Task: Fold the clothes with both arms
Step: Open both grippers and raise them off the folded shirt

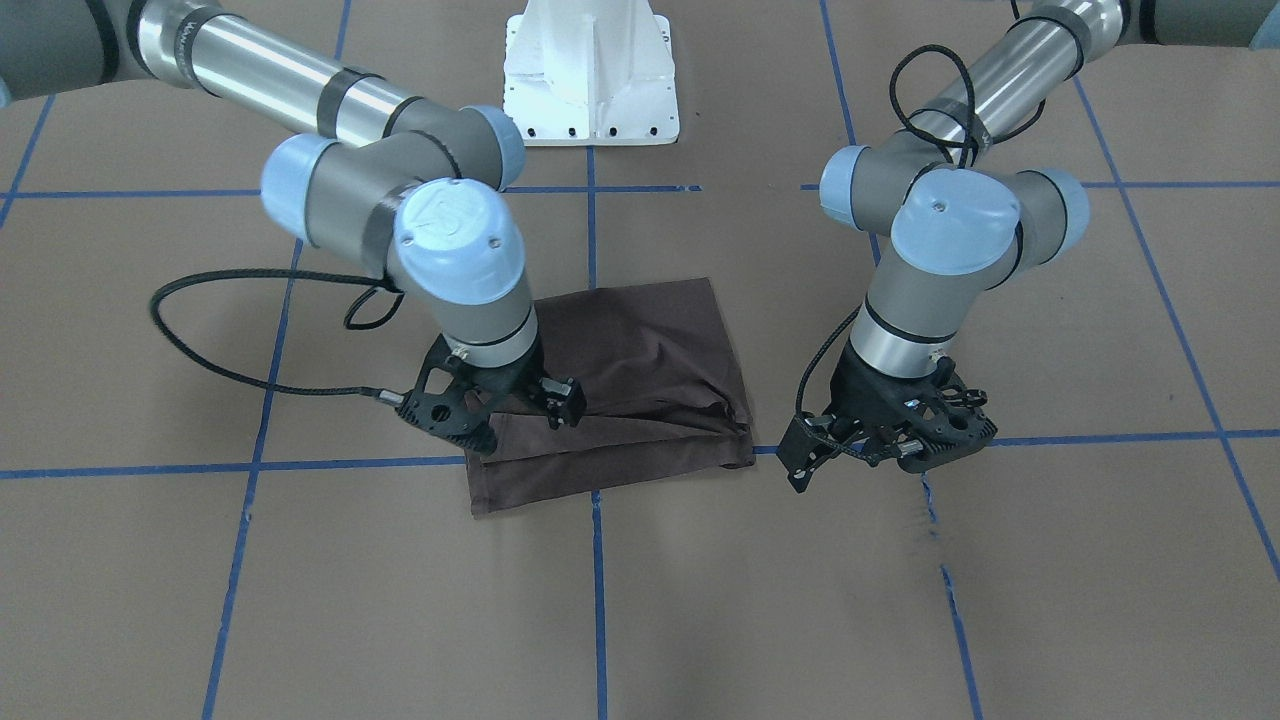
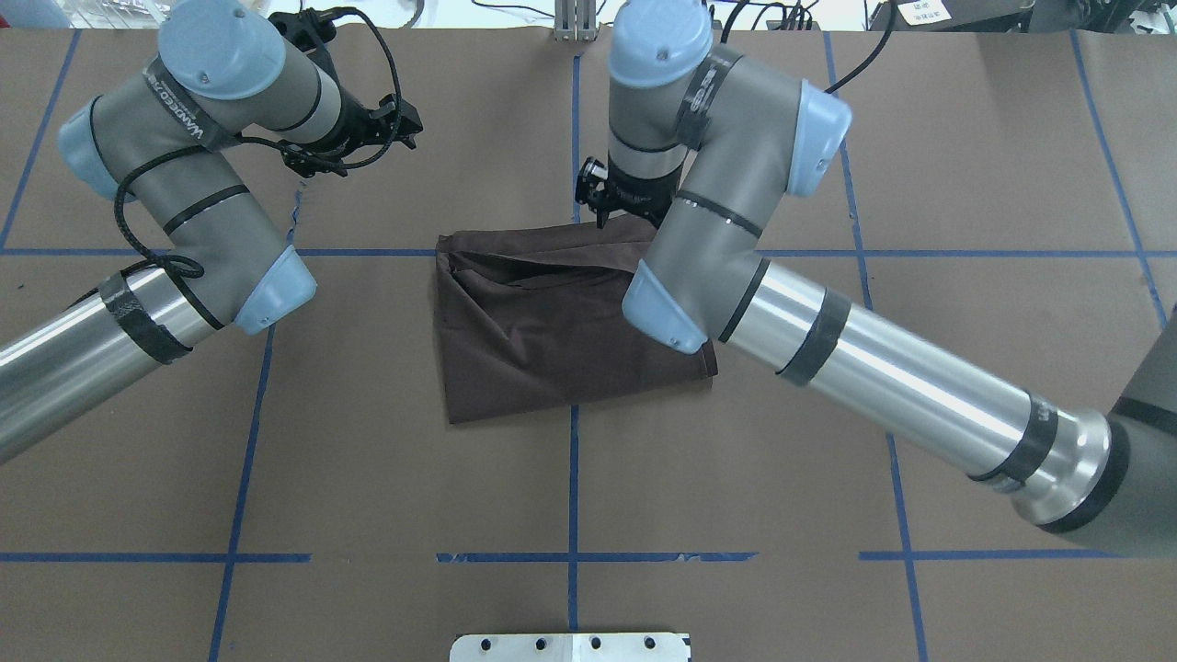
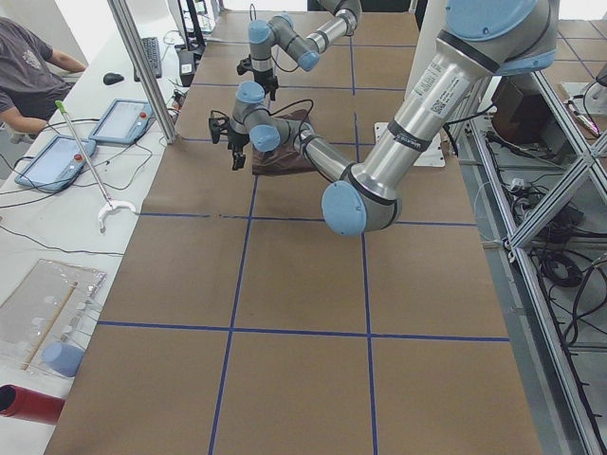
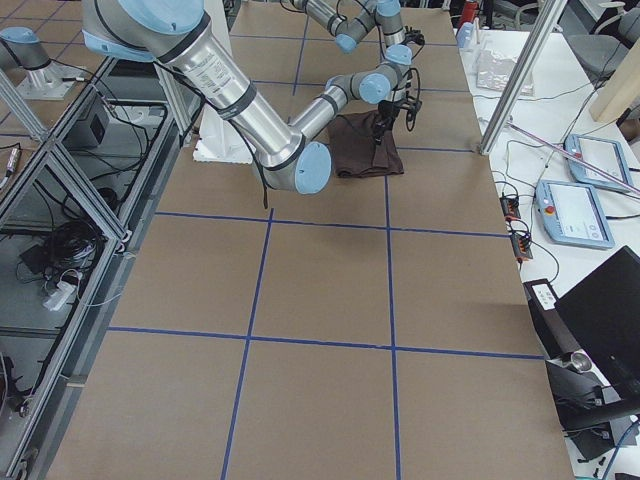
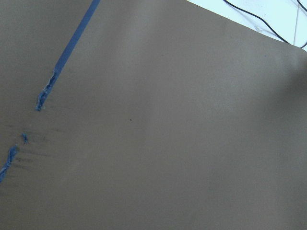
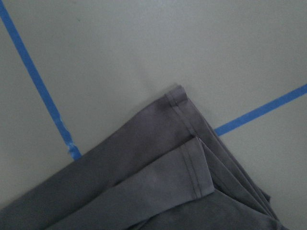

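The dark brown T-shirt (image 1: 640, 360) lies folded into a rough rectangle at the table's middle; it also shows in the overhead view (image 2: 542, 340). No collar, print or label shows. My right gripper (image 1: 510, 410) hovers over the shirt's edge on the operators' side, jaws apart and holding nothing; in the overhead view (image 2: 596, 191) my arm mostly hides it. The right wrist view shows hemmed shirt corners (image 6: 182, 191) lying flat on the paper. My left gripper (image 1: 870, 452) is open and empty, off the shirt to its side, also seen from overhead (image 2: 354, 138).
The white pedestal base (image 1: 590, 80) stands at the robot's side of the table. Blue tape lines (image 2: 572, 487) cross the brown paper. The left wrist view shows mostly paper and torn tape (image 5: 45, 93). Tablets and an operator (image 3: 28, 76) sit beyond the table's far side.
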Tool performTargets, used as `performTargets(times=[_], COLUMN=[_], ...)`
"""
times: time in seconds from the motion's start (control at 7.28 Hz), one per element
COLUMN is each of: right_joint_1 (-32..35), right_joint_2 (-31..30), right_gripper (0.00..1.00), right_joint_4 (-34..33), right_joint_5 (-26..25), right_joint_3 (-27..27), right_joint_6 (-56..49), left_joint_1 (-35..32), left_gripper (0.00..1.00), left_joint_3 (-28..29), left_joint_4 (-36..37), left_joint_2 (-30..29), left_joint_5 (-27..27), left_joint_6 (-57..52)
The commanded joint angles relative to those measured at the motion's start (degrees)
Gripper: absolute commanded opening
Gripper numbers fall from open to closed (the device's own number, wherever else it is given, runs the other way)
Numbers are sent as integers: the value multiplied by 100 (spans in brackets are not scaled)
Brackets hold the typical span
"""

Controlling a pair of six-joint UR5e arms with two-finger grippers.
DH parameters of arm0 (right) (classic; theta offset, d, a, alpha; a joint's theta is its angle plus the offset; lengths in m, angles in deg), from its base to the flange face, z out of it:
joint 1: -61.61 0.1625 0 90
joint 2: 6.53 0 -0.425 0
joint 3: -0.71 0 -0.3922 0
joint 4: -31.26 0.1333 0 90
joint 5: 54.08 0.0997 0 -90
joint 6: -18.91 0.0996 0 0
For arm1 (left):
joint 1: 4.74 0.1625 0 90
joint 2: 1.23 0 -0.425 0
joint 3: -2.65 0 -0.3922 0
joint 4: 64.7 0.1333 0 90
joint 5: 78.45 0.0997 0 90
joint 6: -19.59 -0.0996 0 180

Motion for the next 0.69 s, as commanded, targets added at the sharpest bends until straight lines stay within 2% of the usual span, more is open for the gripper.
performTargets(times=[0.0,0.41,0.55], right_joint_1=[-724,-797,-797], right_joint_2=[163,655,656], right_gripper=[100,100,100], right_joint_4=[-357,318,347], right_joint_5=[-1015,-1098,-1098], right_joint_3=[25,-1054,-1110], right_joint_6=[-475,-747,-792], left_joint_1=[-20,-37,-63], left_gripper=[100,100,100], left_joint_3=[-62,-62,-71], left_joint_4=[-21,-21,-13], left_joint_2=[131,141,141], left_joint_5=[-74,-83,-205], left_joint_6=[-118,-127,-135])
